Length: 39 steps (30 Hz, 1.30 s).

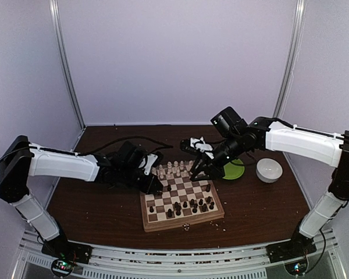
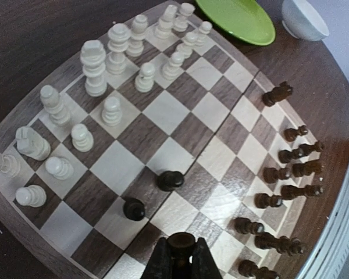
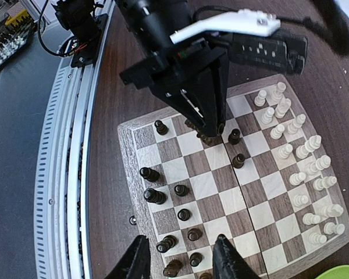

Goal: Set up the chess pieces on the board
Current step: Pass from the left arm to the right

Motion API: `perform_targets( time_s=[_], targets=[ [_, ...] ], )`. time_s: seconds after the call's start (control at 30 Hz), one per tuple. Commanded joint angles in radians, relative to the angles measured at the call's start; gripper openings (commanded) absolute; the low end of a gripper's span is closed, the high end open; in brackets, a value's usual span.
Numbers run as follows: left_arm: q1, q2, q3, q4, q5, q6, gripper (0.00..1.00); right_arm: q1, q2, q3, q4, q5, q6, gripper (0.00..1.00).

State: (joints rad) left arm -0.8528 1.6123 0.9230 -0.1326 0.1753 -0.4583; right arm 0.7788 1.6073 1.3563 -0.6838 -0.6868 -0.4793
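The board [image 1: 183, 223] lies at the table's middle. Pale chess pieces [image 1: 170, 168] stand along its far side and dark chess pieces [image 1: 195, 204] on its near half. My left gripper [image 2: 180, 258] is shut on a dark pawn [image 2: 181, 244] just above the board [image 2: 128, 136], near two loose dark pawns [image 2: 170, 180]. The right wrist view shows that left gripper [image 3: 208, 131] over the board [image 3: 212, 206]. My right gripper [image 3: 180, 261] is open and empty above the dark pieces [image 3: 154, 196] at the board's right end. In the top view it [image 1: 200, 171] hovers over the far right corner.
A round green plate [image 1: 235, 169] and a white bowl [image 1: 269, 170] sit right of the board on the brown table. The plate [image 2: 235, 20] and bowl [image 2: 305, 17] also show in the left wrist view. A metal clasp [image 3: 132, 220] is on the board's near edge.
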Motion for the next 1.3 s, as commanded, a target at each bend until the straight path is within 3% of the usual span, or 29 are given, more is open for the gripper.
perform_targets(
  time_s=[0.0, 0.17, 0.43, 0.6, 0.77, 0.9, 1.27],
  targets=[
    [-0.002, -0.113, -0.024, 0.106, 0.121, 0.026, 0.00, 0.002, 0.003, 0.025, 0.029, -0.053, 0.074, 0.38],
    [0.000, -0.202, -0.028, 0.101, 0.186, 0.112, 0.00, -0.014, -0.033, 0.004, 0.095, -0.101, 0.123, 0.49],
    [0.001, -0.306, -0.014, 0.165, 0.249, 0.167, 0.00, -0.091, 0.070, 0.075, 0.271, -0.377, 0.437, 0.54],
    [0.001, -0.338, -0.012, 0.201, 0.255, 0.161, 0.00, -0.087, 0.119, 0.015, 0.558, -0.478, 0.762, 0.61],
    [0.001, -0.349, -0.013, 0.214, 0.238, 0.154, 0.00, -0.080, 0.162, -0.010, 0.696, -0.533, 0.921, 0.62],
    [0.001, -0.354, -0.015, 0.226, 0.238, 0.149, 0.00, -0.068, 0.180, -0.062, 0.910, -0.563, 1.110, 0.61],
    [0.001, -0.390, -0.043, 0.264, 0.189, 0.136, 0.00, -0.031, 0.219, -0.102, 0.954, -0.585, 1.141, 0.60]
  ],
)
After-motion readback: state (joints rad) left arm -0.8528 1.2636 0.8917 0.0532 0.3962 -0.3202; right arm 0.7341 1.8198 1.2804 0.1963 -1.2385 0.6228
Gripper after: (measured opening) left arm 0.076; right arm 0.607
